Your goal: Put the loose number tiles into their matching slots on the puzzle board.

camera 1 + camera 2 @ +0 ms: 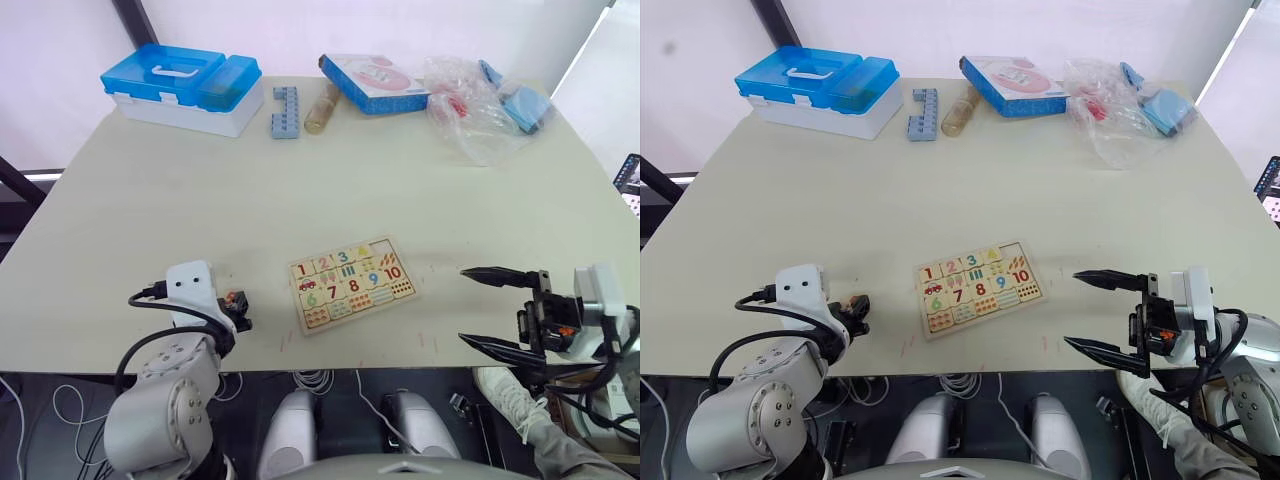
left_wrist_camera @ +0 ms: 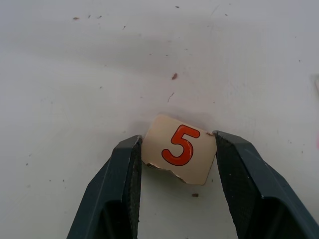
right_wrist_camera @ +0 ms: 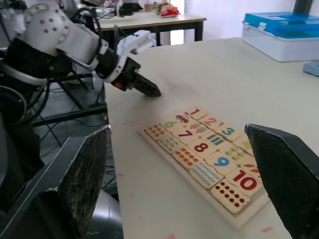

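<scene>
The desk (image 1: pixel 150 200) carried the puzzle board (image 1: pixel 349 283) near its front edge, between the two grippers. The right gripper (image 1: pixel 490 310) was held beside the board, jaws wide. The red 5 tile (image 2: pixel 179 148) was seen in the left wrist view, loose between the left gripper's (image 2: pixel 177 159) jaws.

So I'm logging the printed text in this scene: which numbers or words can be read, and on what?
"5", red, on the number tile between the left gripper's fingers.
"1", "2", "3" along the puzzle board's top row.
"6", "7", "8", "9", "10" along its lower number row.
The blue-edged box at the table's far side: print too small to read.
</scene>
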You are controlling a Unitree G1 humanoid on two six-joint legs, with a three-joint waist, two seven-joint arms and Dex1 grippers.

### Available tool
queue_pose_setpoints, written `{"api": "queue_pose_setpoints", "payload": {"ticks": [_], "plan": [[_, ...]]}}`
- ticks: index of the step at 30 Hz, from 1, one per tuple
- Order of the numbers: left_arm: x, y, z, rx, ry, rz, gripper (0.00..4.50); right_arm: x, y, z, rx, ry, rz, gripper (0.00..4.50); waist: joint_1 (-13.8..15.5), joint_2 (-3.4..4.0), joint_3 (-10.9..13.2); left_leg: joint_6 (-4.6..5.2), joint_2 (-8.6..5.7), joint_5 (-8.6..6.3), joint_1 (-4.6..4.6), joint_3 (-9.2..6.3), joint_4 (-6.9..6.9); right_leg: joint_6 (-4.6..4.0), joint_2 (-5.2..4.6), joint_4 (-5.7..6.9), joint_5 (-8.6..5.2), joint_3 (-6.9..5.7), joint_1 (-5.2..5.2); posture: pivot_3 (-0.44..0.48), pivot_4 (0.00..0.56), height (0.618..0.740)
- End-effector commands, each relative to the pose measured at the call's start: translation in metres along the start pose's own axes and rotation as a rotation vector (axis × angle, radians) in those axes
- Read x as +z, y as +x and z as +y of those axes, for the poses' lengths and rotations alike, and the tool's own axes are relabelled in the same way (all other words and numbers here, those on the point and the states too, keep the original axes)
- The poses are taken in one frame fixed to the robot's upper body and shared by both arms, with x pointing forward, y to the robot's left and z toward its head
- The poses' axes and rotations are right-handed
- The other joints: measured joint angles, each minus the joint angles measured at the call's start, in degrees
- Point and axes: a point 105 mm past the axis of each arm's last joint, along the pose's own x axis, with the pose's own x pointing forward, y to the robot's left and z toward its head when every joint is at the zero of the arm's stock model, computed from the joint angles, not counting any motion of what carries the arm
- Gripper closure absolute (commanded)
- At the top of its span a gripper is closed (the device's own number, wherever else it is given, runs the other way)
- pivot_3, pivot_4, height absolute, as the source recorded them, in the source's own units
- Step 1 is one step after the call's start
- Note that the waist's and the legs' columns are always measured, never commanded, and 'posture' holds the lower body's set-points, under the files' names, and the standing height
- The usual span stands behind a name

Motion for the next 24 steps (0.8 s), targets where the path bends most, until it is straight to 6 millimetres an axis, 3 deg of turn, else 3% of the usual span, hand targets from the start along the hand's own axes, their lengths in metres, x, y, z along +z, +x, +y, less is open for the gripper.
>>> {"api": "queue_pose_setpoints", "payload": {"ticks": [1, 2, 3, 6, 12, 16, 18, 20, 24], "plan": [[-0.003, -0.001, 0.003, 0.006, -0.024, 0.010, 0.93, 0.008, -0.003, 0.003, 0.033, -0.050, -0.005, 0.00, -0.01, 0.02, -0.03, 0.00, 0.00, 0.00, 0.00, 0.01, 0.00, -0.02, 0.00, 0.00, -0.01, 0.00, 0.00, 0.000, 0.150, 0.740], [-0.001, -0.001, 0.003, -0.006, -0.028, 0.001, 0.34, 0.008, -0.004, 0.003, 0.034, -0.051, -0.004, 0.00, -0.02, 0.04, -0.03, 0.00, 0.00, 0.00, 0.01, 0.01, 0.00, -0.02, 0.00, 0.00, -0.01, 0.00, 0.00, 0.000, 0.150, 0.740], [0.002, -0.001, 0.002, -0.015, -0.031, -0.010, 0.04, 0.007, -0.004, 0.003, 0.034, -0.052, -0.004, 0.00, -0.05, 0.05, -0.04, 0.00, 0.00, 0.00, 0.02, 0.00, 0.00, -0.03, 0.00, 0.00, -0.02, 0.00, 0.00, 0.000, 0.150, 0.740], [0.016, -0.008, -0.002, -0.133, -0.002, -0.071, 0.04, 0.008, -0.002, 0.003, 0.027, -0.053, -0.012, 0.00, -0.22, 0.04, -0.03, 0.00, 0.01, 0.00, 0.02, -0.01, -0.01, -0.05, 0.02, 0.02, -0.03, -0.01, -0.01, 0.000, 0.150, 0.740], [0.035, -0.029, 0.006, -0.419, 0.263, -0.071, 0.04, 0.007, 0.003, 0.000, 0.023, -0.051, -0.030, 0.00, -0.15, -0.03, 0.01, -0.01, 0.03, 0.00, -0.02, -0.02, -0.02, -0.10, 0.00, -0.01, -0.06, -0.05, -0.05, 0.000, 0.150, 0.740], [0.044, -0.048, 0.012, -0.732, 0.426, -0.059, 0.04, 0.008, 0.009, -0.001, 0.027, -0.056, -0.044, 0.00, -0.11, 0.01, -0.01, -0.01, 0.03, 0.00, -0.02, 0.04, -0.02, -0.12, -0.09, -0.06, -0.07, -0.04, -0.06, 0.000, 0.150, 0.740], [0.056, -0.047, 0.023, -0.792, 0.535, -0.148, 0.04, 0.009, 0.011, -0.001, 0.027, -0.059, -0.052, 0.00, -0.07, 0.09, 0.01, -0.02, 0.06, -0.01, -0.03, 0.07, -0.05, -0.24, -0.15, -0.05, -0.12, -0.07, -0.15, 0.000, 0.150, 0.740], [0.050, -0.049, 0.038, -0.911, 0.626, -0.072, 0.04, 0.010, 0.013, -0.001, 0.028, -0.061, -0.056, 0.00, -0.03, 0.09, 0.03, -0.02, 0.08, -0.01, -0.02, 0.10, -0.07, -0.28, -0.27, -0.02, -0.14, -0.09, -0.19, 0.000, 0.150, 0.740], [0.057, -0.045, 0.062, -1.093, 0.760, -0.020, 0.04, 0.011, 0.014, 0.000, 0.030, -0.065, -0.059, 0.00, 0.33, 0.16, 0.06, -0.03, 0.14, -0.02, -0.06, 0.10, -0.10, -0.33, -0.44, -0.07, -0.17, -0.20, -0.29, 0.000, 0.150, 0.740]]}}
